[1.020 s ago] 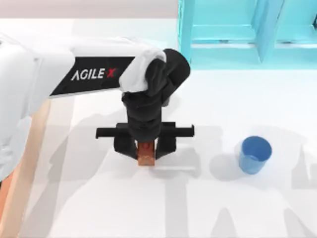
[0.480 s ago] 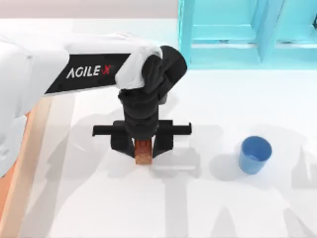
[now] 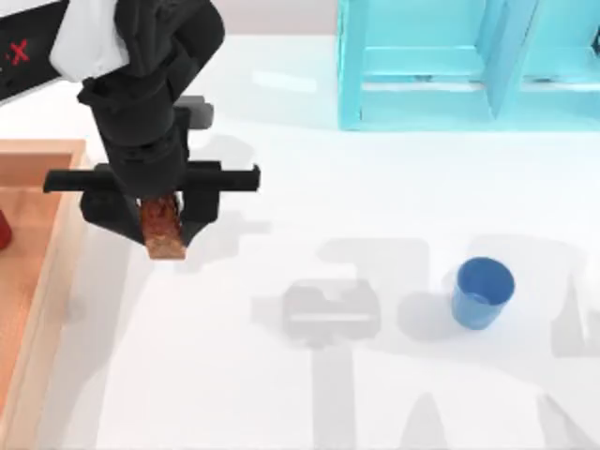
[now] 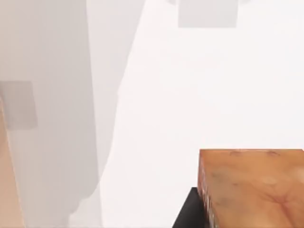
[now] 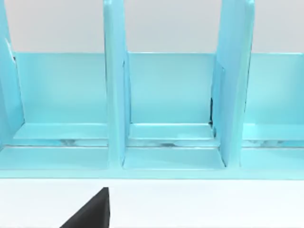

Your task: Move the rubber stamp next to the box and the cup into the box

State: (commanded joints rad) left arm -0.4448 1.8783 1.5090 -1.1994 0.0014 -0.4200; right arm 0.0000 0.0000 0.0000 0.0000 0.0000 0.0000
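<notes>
Top view: left gripper [image 3: 161,225], fingers closed on the rubber stamp [image 3: 161,228], held just beside the box [image 3: 37,246] rim. Stamp's long axis runs toward and away from the box's near end. Cup [image 3: 484,292] sits on the table [image 3: 375,375], well apart from the box.

Left wrist view: stamp [image 4: 254,187] face above the table.

Right wrist view: turquoise shelf [image 5: 166,109]; right fingers' state can't be told.

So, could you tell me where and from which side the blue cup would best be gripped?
Probably from straight above, the fingers closing across the rim of the cup. It stands upright with its mouth open to the top view and bare table all around it, so nothing blocks a descent. Its round, slightly tapering wall offers no flat faces, so any angle across the rim should do. The left gripper holds the rubber stamp.
</notes>
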